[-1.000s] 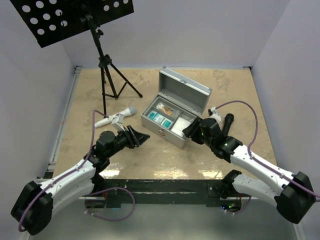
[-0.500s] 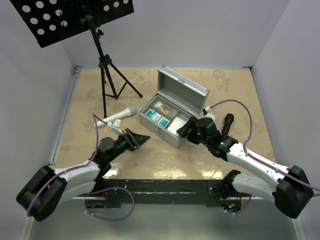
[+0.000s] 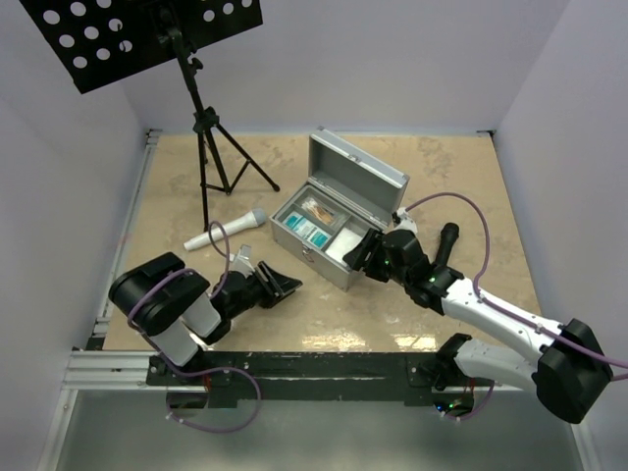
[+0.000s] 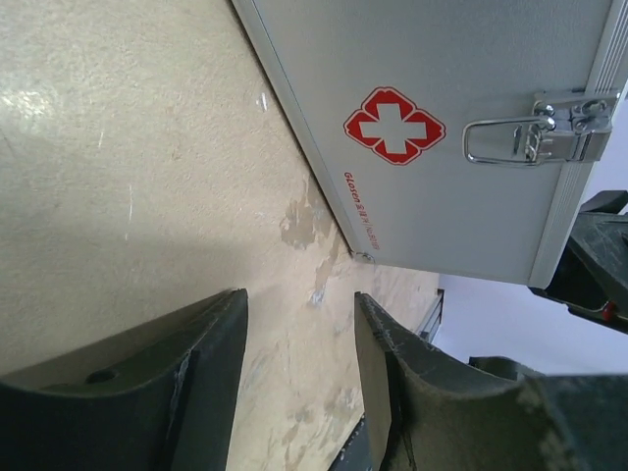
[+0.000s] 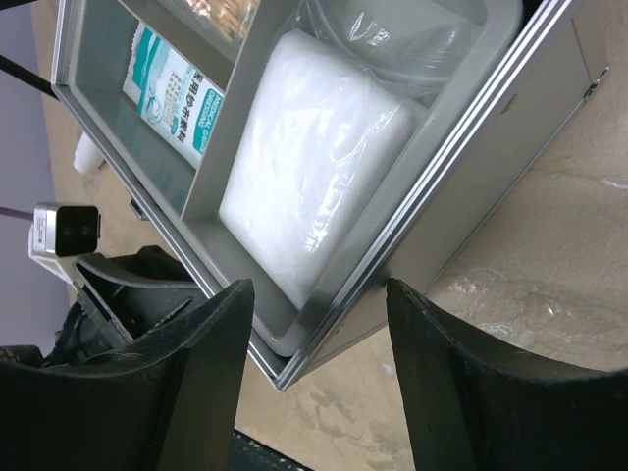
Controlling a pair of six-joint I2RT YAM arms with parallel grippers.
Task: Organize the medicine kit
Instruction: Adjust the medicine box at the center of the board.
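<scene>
Case: boxy silver-grey metal case (image 3: 306, 245), lid raised, standing on the beige marbled tabletop (image 3: 392, 304) a little right of centre.
Front wall: red cross emblem (image 4: 392, 123) and a metal latch (image 4: 535, 137).
Tray: grey divided tray (image 5: 221, 137) seated inside the case.
Contents: white plastic-wrapped pad (image 5: 314, 162) in one compartment, teal-and-white box (image 5: 167, 83) in the next.
Left claw (image 4: 299, 324): low over the table, facing the case front, fingers apart, nothing between them.
Right claw (image 5: 319, 294): at the case's near right corner, fingers spread wide, holding nothing.
Behind: black tripod stand (image 3: 211, 147).
</scene>
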